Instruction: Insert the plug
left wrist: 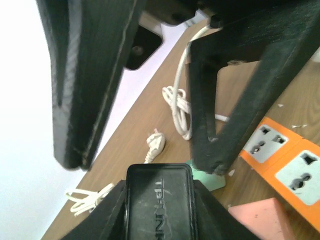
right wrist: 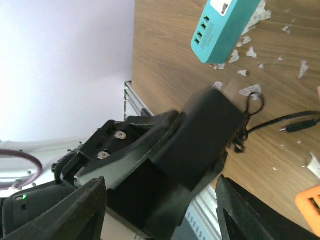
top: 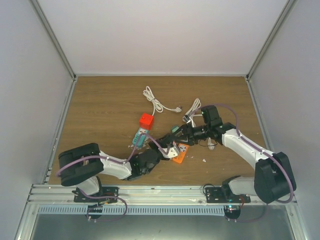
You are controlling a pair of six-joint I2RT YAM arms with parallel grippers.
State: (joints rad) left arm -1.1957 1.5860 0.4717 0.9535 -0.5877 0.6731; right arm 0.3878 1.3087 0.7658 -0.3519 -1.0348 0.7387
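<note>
The plug is a black adapter [left wrist: 159,210], seen in the left wrist view with raised lettering on its face. My left gripper [left wrist: 160,197] is shut on it, one finger pressed against each side. In the right wrist view the same adapter [right wrist: 205,135] sits tilted above the table in the left fingers. My right gripper [right wrist: 159,187] stands open, its fingertips wide apart on either side and clear of the adapter. The orange power strip [top: 181,154] lies just below both grippers, its white sockets [left wrist: 264,142] facing up.
A teal power strip [top: 141,135] with a red cube [top: 146,120] at its far end lies left of the grippers. Two bundled white cables [top: 155,100] [top: 192,107] lie farther back. The adapter's thin black cord [right wrist: 295,125] trails over the wood. White flecks dot the table.
</note>
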